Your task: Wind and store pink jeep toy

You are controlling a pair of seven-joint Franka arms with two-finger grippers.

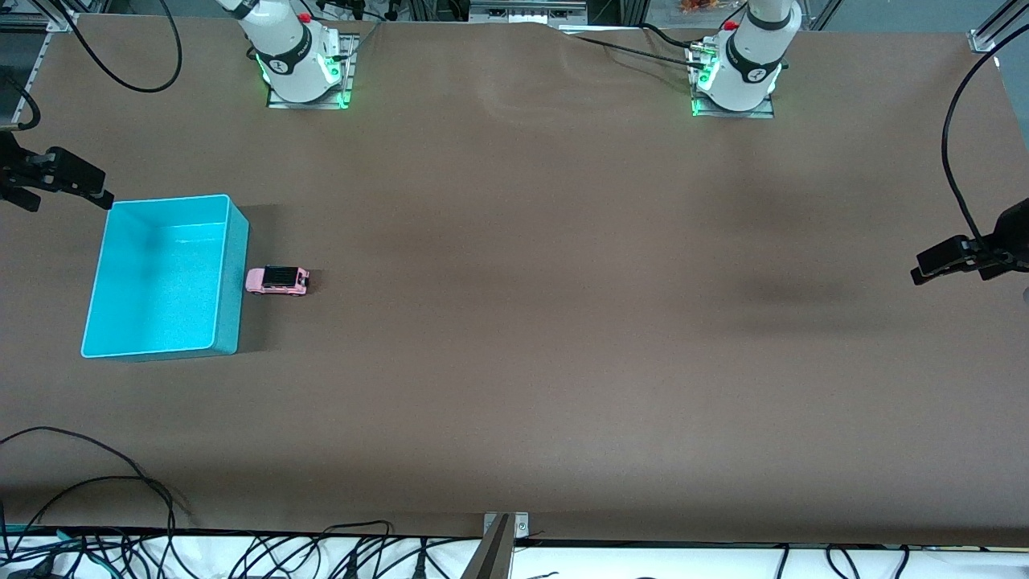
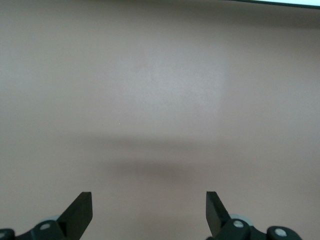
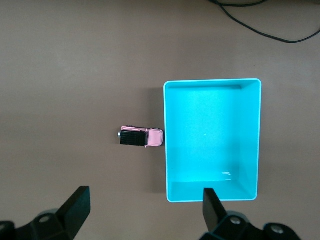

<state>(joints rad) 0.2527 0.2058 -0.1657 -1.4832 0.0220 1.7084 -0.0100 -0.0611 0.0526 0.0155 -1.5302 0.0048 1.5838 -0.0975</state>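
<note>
- The right claw hangs high over the worktop, its two dark fingers spread wide apart with nothing between them.
- In the right wrist view, the pink jeep toy and the turquoise bin both lie well below the right claw, and neither touches it.
- The left claw is also up in the air with its fingers set wide and empty; its wrist view shows only bare brown worktop and a soft shadow beneath.
- In the front view, the right claw shows at the edge of the picture above the bin's corner at the right arm's end, and the left claw shows at the edge at the left arm's end.
- The pink jeep toy stands on its wheels on the worktop, just beside the long wall of the turquoise bin on the side toward the left arm's end. Its pink nose points at the bin wall and is very close to it; whether the two touch cannot be told.
- The toy's black roof faces up and its black rear faces away from the bin.
- The bin is open-topped and shows nothing inside.
- Black cables trail along the worktop edge nearest the front camera.
</note>
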